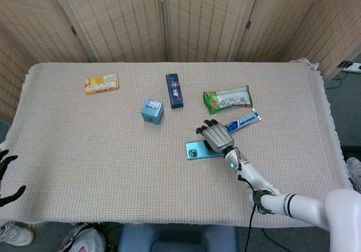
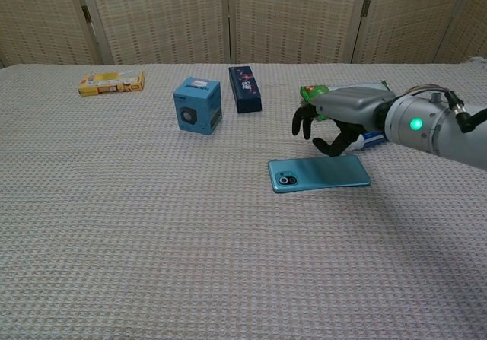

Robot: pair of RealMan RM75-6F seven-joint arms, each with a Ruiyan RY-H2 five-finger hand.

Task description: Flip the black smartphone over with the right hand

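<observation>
The smartphone (image 1: 198, 150) (image 2: 319, 174) lies flat on the woven tablecloth with its teal back and camera lens facing up. My right hand (image 1: 216, 136) (image 2: 335, 119) hovers just above and behind its far edge, fingers spread and curled downward, holding nothing. In the chest view a clear gap shows between the fingertips and the phone. Only the fingers of my left hand (image 1: 8, 177) show at the left edge of the head view, spread apart, off the table's front left corner.
A toothpaste tube (image 1: 242, 120) and a green snack bag (image 1: 227, 98) lie right behind my right hand. A blue cube box (image 1: 152, 110), a dark blue box (image 1: 175, 90) and a yellow packet (image 1: 102, 83) sit further left and back.
</observation>
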